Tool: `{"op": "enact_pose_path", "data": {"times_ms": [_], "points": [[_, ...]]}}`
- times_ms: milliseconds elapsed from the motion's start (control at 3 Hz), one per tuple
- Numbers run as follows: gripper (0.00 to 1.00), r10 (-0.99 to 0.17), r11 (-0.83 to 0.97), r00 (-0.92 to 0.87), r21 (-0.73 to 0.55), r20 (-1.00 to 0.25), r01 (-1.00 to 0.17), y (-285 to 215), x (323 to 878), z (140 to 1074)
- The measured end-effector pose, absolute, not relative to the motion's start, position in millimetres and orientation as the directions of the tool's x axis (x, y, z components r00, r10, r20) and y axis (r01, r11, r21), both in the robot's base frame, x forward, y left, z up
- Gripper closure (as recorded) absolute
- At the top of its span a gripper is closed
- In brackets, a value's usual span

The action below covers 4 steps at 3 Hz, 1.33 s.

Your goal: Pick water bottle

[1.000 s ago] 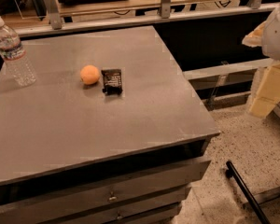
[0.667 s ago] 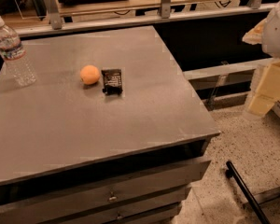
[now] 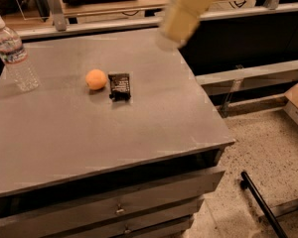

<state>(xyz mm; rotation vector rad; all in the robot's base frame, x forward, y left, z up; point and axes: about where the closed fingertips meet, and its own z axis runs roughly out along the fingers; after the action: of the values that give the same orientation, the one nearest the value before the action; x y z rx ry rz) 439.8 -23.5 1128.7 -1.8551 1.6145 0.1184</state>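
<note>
Upright at the far left corner of the grey table [image 3: 139,133], the water bottle [image 3: 13,53] stands well apart from the orange ball [image 3: 96,79] and the dark packet [image 3: 120,87] just beside it, spacing that should leave room for a clean grasp. The robot's cream arm [image 3: 191,6] hangs over the table's far edge, its gripper [image 3: 168,41] well to the right of the bottle — whether set wide or narrow cannot be told.

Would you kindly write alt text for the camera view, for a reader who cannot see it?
A water bottle stands upright at the far left edge of a grey table, while the robot's gripper hovers over the table's far side, well away. An orange ball sits beside a dark packet.
</note>
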Motion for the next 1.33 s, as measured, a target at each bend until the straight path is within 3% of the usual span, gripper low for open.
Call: {"op": "enact_pose_path", "data": {"times_ms": [667,1333], "points": [[0.00,-0.802,-0.047,0.336,-0.508,-0.494,-0.860,6.2,427.5,1177.3],[0.00,-0.754,-0.071,0.305,-0.389,-0.582,-0.918,57.7,466.6,1107.4]]}}
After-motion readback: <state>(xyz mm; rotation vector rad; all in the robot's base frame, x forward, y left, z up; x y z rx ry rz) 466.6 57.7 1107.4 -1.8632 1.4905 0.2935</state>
